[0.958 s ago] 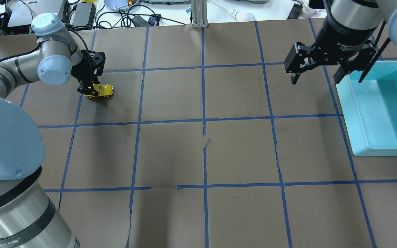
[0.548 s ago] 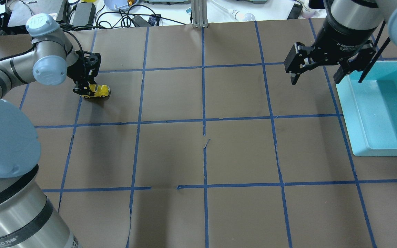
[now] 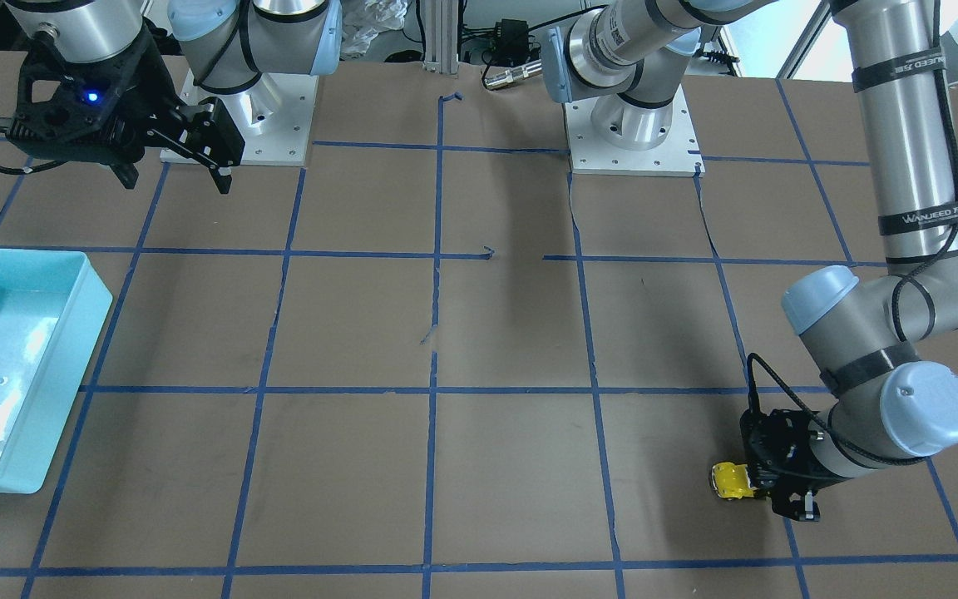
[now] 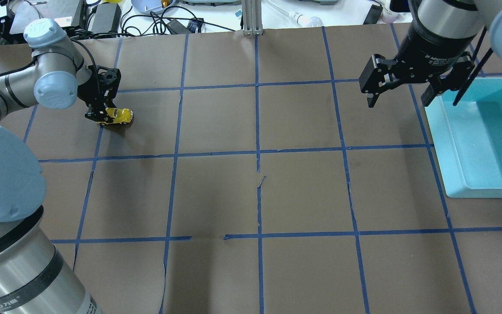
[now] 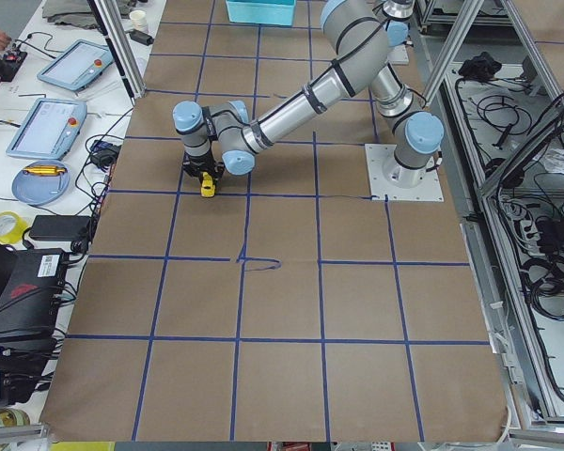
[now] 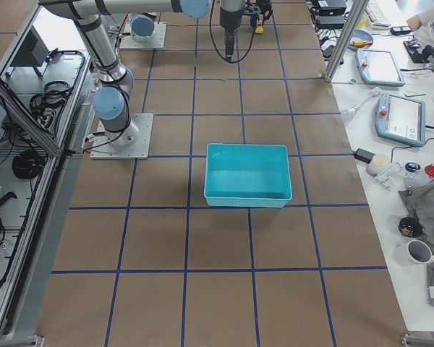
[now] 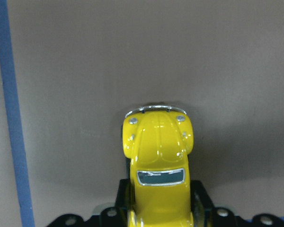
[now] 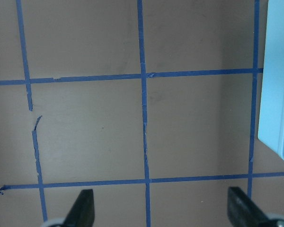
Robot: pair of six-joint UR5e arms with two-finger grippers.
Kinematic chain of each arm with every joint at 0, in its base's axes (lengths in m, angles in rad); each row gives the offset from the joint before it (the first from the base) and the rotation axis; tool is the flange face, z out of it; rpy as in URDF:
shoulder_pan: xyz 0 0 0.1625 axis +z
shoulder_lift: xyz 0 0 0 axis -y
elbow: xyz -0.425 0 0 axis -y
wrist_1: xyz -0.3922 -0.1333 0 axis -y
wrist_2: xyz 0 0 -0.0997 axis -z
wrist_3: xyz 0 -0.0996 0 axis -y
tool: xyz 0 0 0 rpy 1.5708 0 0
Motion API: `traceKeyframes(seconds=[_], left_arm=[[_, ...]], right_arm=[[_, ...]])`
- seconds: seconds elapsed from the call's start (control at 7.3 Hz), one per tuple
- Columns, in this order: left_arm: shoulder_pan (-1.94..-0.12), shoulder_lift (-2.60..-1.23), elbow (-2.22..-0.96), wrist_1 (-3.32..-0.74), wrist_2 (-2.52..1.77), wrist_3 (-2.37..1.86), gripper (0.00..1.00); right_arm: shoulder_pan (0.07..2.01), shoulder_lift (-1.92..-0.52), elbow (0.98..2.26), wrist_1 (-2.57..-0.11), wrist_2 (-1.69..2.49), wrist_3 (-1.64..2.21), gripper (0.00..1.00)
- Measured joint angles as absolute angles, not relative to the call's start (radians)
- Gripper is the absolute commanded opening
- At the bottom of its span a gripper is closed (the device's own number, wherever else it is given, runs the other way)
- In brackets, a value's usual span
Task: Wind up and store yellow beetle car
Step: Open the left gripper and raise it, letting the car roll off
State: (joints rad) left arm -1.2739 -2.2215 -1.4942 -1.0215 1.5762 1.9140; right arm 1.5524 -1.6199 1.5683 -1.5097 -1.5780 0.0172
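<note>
The yellow beetle car rests with its wheels on the brown table at the far left. My left gripper is shut on the car's rear end. The car also shows in the front-facing view, in the left view and in the left wrist view, nose pointing away from the fingers. My right gripper is open and empty, held above the table beside the blue bin; its fingertips show in the right wrist view.
The light blue bin stands on the right part of the table, with nothing showing inside. Blue tape lines grid the brown table. Cables, tablets and clutter lie beyond the far edge.
My left gripper has dragged the car to the left along the table. The right arm has not moved.
</note>
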Motion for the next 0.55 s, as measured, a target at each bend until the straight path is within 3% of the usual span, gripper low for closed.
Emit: traceKeyframes(seconds=[0.14, 0.55], left_arm=[[-1.272, -2.222, -1.495, -1.021, 1.576, 1.916, 0.99], [-1.27, -2.222, -1.494, -1.024, 1.579, 1.914, 1.0]], right_arm=[[1.552, -1.619, 1.569, -1.51, -1.578, 0.017, 1.0], [1.552, -1.617, 1.569, -1.51, -1.58, 0.018, 1.0]])
